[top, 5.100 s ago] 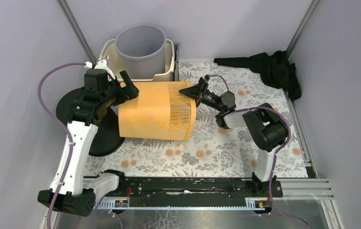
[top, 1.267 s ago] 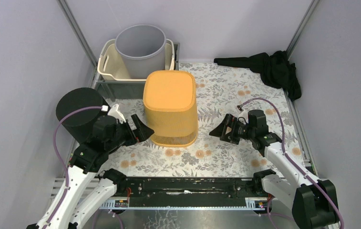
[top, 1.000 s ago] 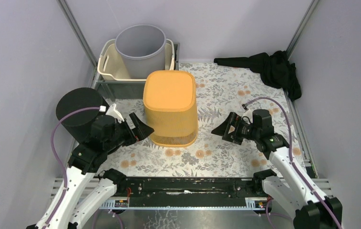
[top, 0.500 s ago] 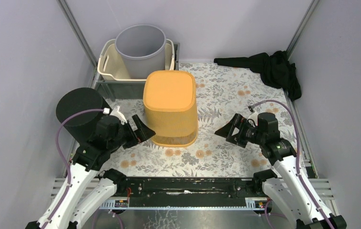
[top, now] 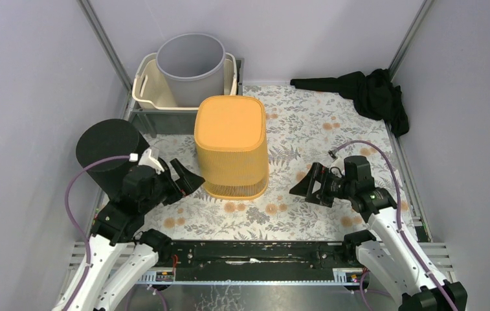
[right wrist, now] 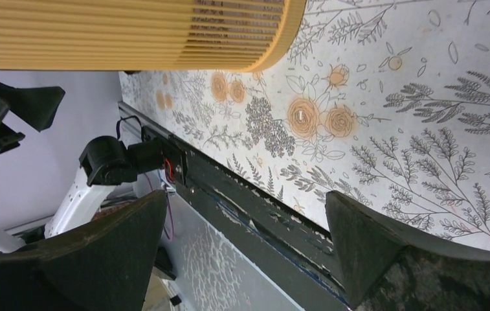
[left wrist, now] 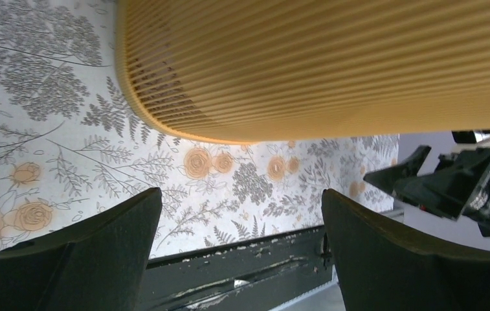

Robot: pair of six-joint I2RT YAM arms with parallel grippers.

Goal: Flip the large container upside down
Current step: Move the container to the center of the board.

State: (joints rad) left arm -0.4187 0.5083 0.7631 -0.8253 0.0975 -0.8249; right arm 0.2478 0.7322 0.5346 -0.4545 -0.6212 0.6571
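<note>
Basket first: the large orange slatted plastic container (top: pixel 231 139) stands upside down near the middle of the worktop. Its closed base faces up and its open rim rests on the grey floral-patterned mat (top: pixel 307 129).

Both arms sit at the near edge, 1 on each side of the container, and neither touches it. The left gripper (top: pixel 186 178) is just off the container's near-left side, pointing toward it. Its 2 black fingers are spread wide with nothing between them. In the left wrist view, only mat and the black front rail show through the gap.

The right gripper (top: pixel 301 189) lies near the container's near-right side, with a strip of bare mat between them. Its fingers are likewise spread wide and hold nothing.

At the far-left corner, a round grey plastic bucket (top: pixel 190 61) stands upright inside a cream rectangular plastic tub (top: pixel 140 91). A black cylindrical bin (top: pixel 107 152) sits at the left edge, beside the left arm. A crumpled black cloth (top: pixel 368 91) lies in the far-right corner.
</note>
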